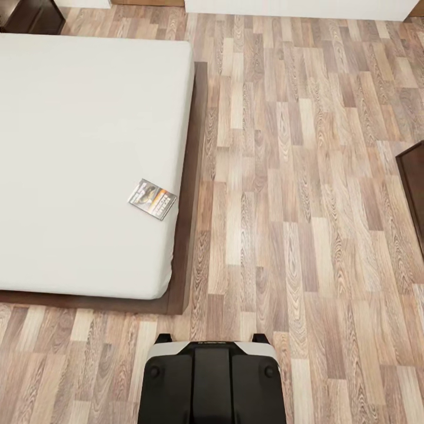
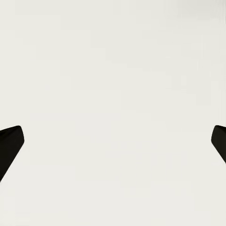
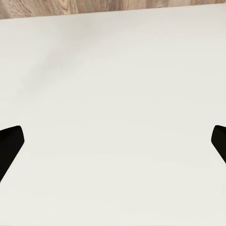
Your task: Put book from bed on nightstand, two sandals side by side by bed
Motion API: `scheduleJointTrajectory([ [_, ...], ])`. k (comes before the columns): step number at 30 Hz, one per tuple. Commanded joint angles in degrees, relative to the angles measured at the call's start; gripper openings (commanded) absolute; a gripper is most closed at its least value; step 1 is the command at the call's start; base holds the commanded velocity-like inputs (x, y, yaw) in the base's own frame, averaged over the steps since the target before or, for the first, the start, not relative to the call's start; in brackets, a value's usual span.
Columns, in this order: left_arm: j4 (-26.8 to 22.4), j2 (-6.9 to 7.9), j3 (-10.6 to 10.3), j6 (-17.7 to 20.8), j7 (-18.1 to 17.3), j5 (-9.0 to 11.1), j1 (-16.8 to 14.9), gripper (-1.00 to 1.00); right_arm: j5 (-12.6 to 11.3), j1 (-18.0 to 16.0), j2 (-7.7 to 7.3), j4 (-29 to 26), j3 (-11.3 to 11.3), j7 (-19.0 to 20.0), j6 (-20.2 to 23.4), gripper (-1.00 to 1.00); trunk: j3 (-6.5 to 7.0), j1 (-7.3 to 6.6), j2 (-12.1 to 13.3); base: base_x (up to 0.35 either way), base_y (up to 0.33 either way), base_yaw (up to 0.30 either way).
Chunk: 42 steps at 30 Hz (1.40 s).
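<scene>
The book (image 1: 152, 199), a thin paperback with a grey and orange cover, lies flat on the bed's white mattress (image 1: 76, 165), close to the side edge nearest the open floor. A dark nightstand (image 1: 32, 15) stands at the bed's far corner. The sandals are out of view. In the left wrist view my left gripper (image 2: 113, 146) is open, its dark fingertips (image 2: 10, 143) wide apart over a plain white surface. My right gripper (image 3: 113, 146) is open too, nothing between its fingertips (image 3: 10, 143), facing a white surface edged by a strip of wood floor (image 3: 94, 7).
My black and grey base (image 1: 212, 383) stands on the wood-plank floor (image 1: 294, 206) just past the bed's near corner. The dark wooden bed frame (image 1: 191, 235) juts beyond the mattress. A dark brown piece of furniture (image 1: 414, 188) sits at the right edge.
</scene>
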Motion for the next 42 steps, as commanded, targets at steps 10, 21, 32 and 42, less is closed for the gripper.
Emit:
scheduleJointTrajectory([
  [10,-0.2,0.03,-0.1,0.4,0.0,0.5,0.1,1.00,-0.6,0.0,0.00,-0.1,0.4,0.1,-0.2,1.00,0.89,0.05,-0.1,0.000,0.000,0.000],
  [21,-0.2,0.03,-0.1,0.4,0.0,0.5,0.1,1.00,-0.6,0.0,-0.02,-0.1,0.4,0.1,-0.2,1.00,1.93,0.05,-0.1,0.000,0.000,0.000],
  [32,-0.2,0.03,-0.1,0.4,0.0,0.5,0.1,1.00,-0.6,0.0,0.00,-0.1,0.4,0.1,-0.2,1.00,2.96,0.05,-0.1,0.000,0.000,-0.024],
  [42,-0.2,0.03,-0.1,0.4,0.0,0.5,0.1,1.00,-0.5,0.0,0.01,-0.1,0.5,0.1,-0.2,1.00,3.82,0.05,-0.1,0.000,0.000,-0.143],
])
